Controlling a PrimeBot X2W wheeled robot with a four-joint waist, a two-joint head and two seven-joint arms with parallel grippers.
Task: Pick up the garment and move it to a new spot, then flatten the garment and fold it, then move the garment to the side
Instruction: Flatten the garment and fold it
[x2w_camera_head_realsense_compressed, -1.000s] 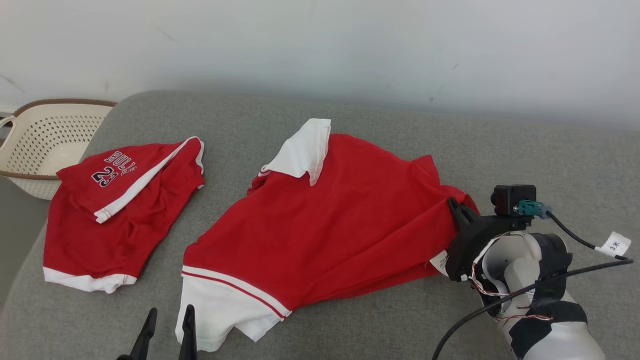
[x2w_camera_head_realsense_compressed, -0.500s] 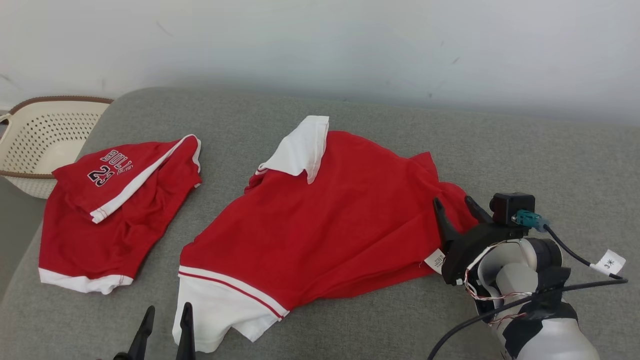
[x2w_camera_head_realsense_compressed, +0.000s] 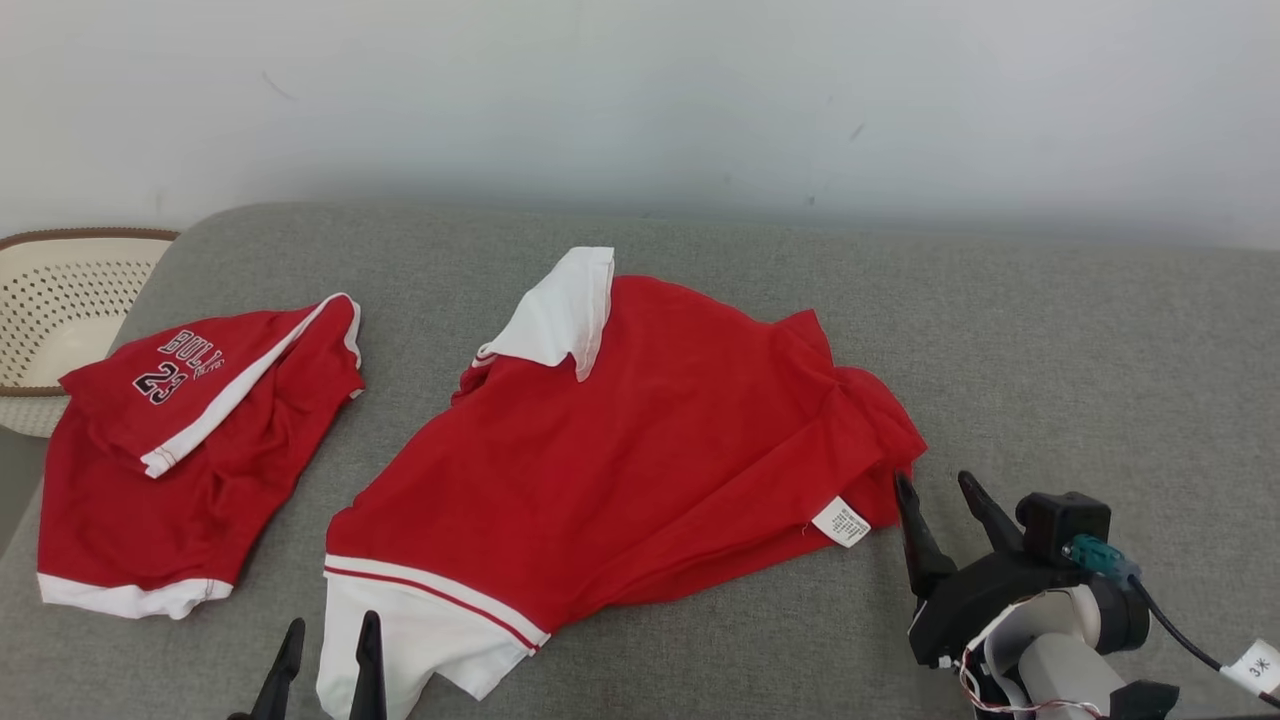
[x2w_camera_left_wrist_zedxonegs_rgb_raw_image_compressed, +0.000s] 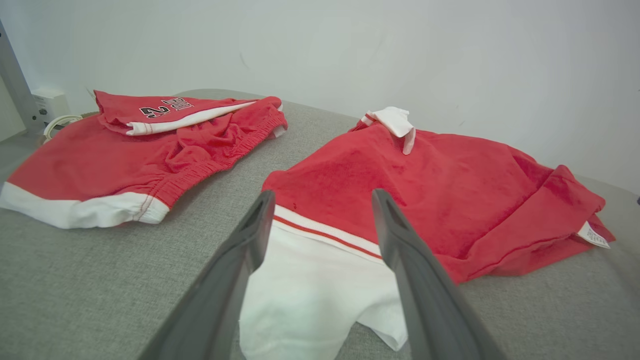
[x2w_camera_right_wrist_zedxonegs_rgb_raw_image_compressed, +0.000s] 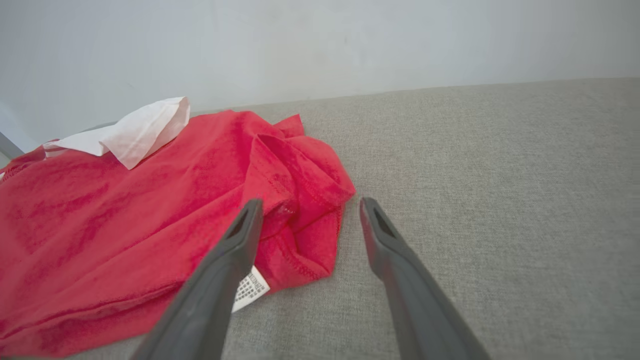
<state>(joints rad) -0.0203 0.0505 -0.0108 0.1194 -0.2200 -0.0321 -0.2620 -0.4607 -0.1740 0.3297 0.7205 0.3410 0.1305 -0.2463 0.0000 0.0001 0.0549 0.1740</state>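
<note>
The garment (x2w_camera_head_realsense_compressed: 640, 450) is a red shirt with white sleeves, lying spread and slightly rumpled in the middle of the grey cushion (x2w_camera_head_realsense_compressed: 1050, 350). Its bunched right corner and white tag (x2w_camera_head_realsense_compressed: 842, 521) lie just ahead of my right gripper (x2w_camera_head_realsense_compressed: 933, 482), which is open and holds nothing. In the right wrist view the right gripper (x2w_camera_right_wrist_zedxonegs_rgb_raw_image_compressed: 311, 201) frames that crumpled corner of the garment (x2w_camera_right_wrist_zedxonegs_rgb_raw_image_compressed: 150, 200) without touching it. My left gripper (x2w_camera_head_realsense_compressed: 333, 622) is open at the bottom edge. In its wrist view the left gripper (x2w_camera_left_wrist_zedxonegs_rgb_raw_image_compressed: 322, 195) hovers over the white sleeve of the garment (x2w_camera_left_wrist_zedxonegs_rgb_raw_image_compressed: 450, 190).
Red shorts printed with "BULLS 23" (x2w_camera_head_realsense_compressed: 190, 440) lie at the left of the cushion. A cream perforated basket (x2w_camera_head_realsense_compressed: 60, 300) stands off the cushion's far left edge. A pale wall runs behind. Bare grey cushion stretches to the right of the garment.
My right gripper opened, let go of the garment's right corner and drew back toward me. The corner now lies on the cushion. The camera has shifted too.
</note>
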